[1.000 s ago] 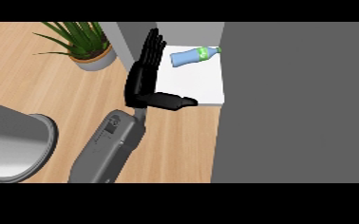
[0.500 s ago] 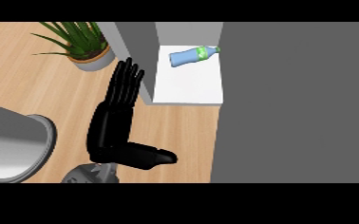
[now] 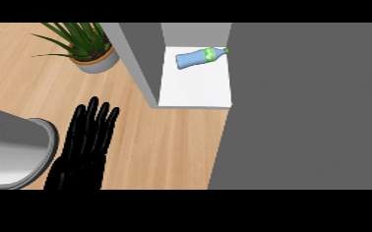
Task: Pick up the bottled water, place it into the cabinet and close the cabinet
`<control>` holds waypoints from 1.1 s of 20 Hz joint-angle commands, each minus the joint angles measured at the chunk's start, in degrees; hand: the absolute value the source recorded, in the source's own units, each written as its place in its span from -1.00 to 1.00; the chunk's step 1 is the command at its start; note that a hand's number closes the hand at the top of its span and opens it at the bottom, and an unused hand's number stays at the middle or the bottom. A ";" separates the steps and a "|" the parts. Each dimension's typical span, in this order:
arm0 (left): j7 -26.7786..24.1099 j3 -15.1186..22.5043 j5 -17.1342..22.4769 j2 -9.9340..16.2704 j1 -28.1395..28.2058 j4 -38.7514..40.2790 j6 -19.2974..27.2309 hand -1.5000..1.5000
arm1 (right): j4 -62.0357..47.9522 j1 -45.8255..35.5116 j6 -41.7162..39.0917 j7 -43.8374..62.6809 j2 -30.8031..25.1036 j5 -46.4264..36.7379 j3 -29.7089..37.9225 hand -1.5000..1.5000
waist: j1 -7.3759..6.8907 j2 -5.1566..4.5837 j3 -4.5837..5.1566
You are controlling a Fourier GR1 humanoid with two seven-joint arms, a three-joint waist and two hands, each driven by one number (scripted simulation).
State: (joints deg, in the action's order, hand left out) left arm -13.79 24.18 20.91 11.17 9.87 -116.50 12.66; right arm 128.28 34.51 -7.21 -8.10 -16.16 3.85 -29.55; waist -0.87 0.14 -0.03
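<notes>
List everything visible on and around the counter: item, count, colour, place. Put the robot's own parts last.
bottled water: one, blue with a green band and cap, lying on its side on the cabinet's white shelf.
cabinet: one, grey walls, white shelf, top centre.
cabinet door: one, grey, right side.
potted plant: one, green leaves, grey pot, top left.
grey round object: one, at the left edge.
counter: one, light wood.
hand: one, black, fingers straight, lower left.
</notes>
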 commanded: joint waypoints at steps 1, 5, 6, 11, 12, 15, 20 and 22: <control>3.27 -1.80 0.76 2.47 4.59 -9.86 1.76 -1.00 | 1.62 -2.14 -2.60 1.82 -1.70 -3.70 -5.38 1.00 | 0.02 0.14 0.03; -5.55 -7.18 4.84 5.36 13.34 -8.16 -4.95 -1.00 | 2.81 -3.66 -2.31 4.54 -1.23 -7.21 -10.54 1.00 | -0.15 0.13 0.15; -4.00 -7.29 4.94 6.19 14.10 -10.60 -4.79 -1.00 | 1.20 -1.56 -2.38 2.46 -1.89 -10.02 -13.67 1.00 | 0.15 0.27 0.11; -7.81 -11.09 9.55 8.31 22.89 -12.59 -10.48 -1.00 | 5.68 -6.07 0.15 10.62 1.44 -15.10 -19.98 1.00 | -0.69 0.32 0.21; -6.76 -12.16 10.65 9.92 24.47 -14.79 -11.55 -1.00 | 1.92 -7.18 1.93 9.28 4.03 -18.21 -22.18 1.00 | -0.79 0.38 0.18; -7.21 -16.43 15.02 10.64 25.77 -15.07 -14.26 -1.00 | 5.45 -11.54 0.48 16.75 5.36 -15.95 -20.39 1.00 | -1.22 0.08 0.21; -8.53 -22.96 20.44 12.96 28.66 -13.86 -19.47 -1.00 | 1.59 -15.83 1.42 21.81 11.62 -14.27 -21.45 1.00 | -1.67 0.04 0.24; -8.84 -21.95 19.98 12.83 31.55 -15.54 -21.07 -1.00 | 0.46 -19.37 2.13 24.95 15.40 -12.65 -20.27 1.00 | -2.00 0.00 0.18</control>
State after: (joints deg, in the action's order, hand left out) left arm -21.88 4.33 38.81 23.01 37.82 -130.82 -5.08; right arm 128.32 19.79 -5.26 12.29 -8.43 -10.48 -42.01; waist -2.33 -0.60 -0.14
